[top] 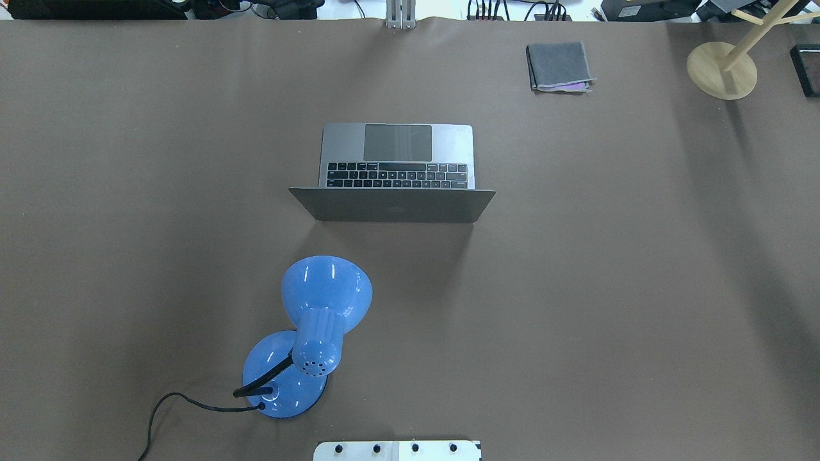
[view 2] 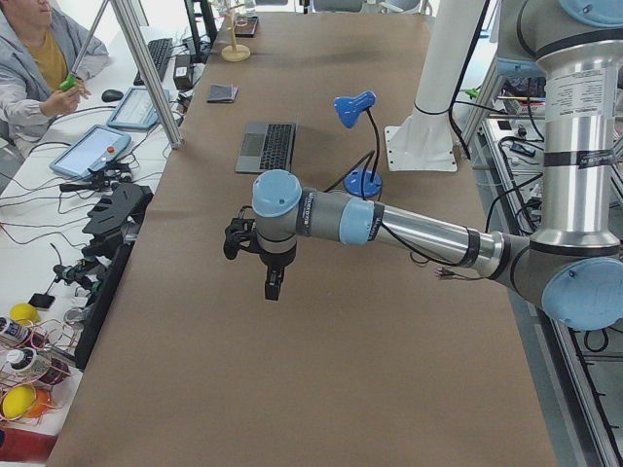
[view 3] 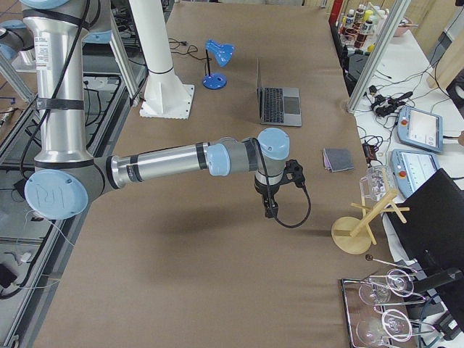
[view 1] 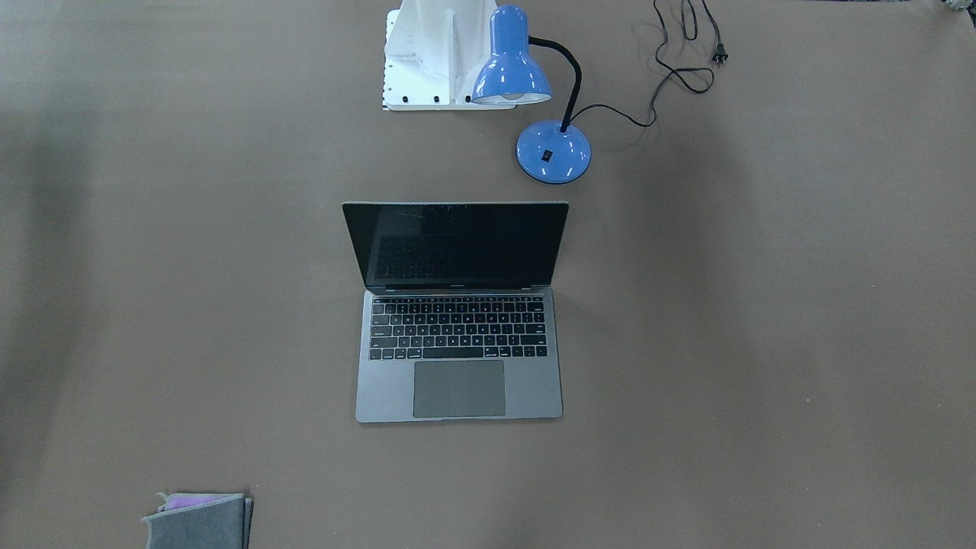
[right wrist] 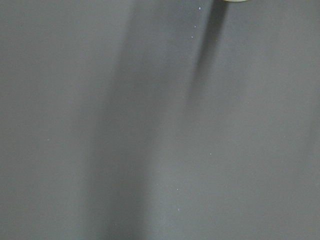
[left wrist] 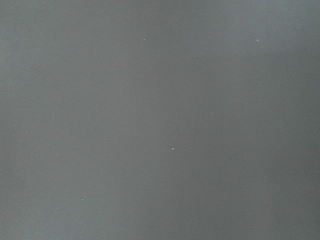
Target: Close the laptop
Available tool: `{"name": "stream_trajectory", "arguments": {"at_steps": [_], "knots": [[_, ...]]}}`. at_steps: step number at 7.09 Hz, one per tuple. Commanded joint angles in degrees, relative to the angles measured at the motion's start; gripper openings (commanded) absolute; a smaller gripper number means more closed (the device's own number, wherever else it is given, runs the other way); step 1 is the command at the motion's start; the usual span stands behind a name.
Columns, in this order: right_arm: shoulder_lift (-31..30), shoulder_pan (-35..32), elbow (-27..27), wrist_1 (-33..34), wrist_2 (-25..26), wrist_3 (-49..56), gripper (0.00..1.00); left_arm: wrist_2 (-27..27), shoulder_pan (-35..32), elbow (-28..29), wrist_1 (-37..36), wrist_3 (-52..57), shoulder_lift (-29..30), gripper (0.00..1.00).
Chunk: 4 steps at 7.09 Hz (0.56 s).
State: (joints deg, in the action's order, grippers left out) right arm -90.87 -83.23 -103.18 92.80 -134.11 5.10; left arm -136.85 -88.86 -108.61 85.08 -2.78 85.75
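Note:
The laptop [view 1: 457,381] stands open in the middle of the table, its black screen [view 1: 456,244] upright and dark. In the overhead view its grey lid back [top: 392,205] faces me. It also shows in the exterior left view [view 2: 268,146] and in the exterior right view [view 3: 279,105]. My left gripper [view 2: 274,284] hangs over bare table far to the laptop's left. My right gripper [view 3: 270,210] hangs over bare table far to its right. I cannot tell whether either is open or shut. Both wrist views show only brown table surface.
A blue desk lamp [top: 327,301] with a black cord [top: 160,410] stands between the laptop and my base [top: 397,450]. A folded grey cloth [top: 558,66] lies at the far right. A wooden stand [top: 722,70] is at the far right corner.

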Motion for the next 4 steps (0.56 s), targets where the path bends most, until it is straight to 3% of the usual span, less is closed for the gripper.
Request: {"name": "stream_trajectory", "arguments": {"at_steps": [1, 4], "knots": [[0.0, 0.0, 0.0, 0.0, -0.1, 0.0, 1.00, 0.0, 0.0, -0.1, -0.1, -0.1, -0.1, 0.98], [0.0, 0.0, -0.1, 0.0, -0.2, -0.1, 1.00, 0.0, 0.1, 0.1, 0.9, 0.3, -0.8, 0.98]]}}
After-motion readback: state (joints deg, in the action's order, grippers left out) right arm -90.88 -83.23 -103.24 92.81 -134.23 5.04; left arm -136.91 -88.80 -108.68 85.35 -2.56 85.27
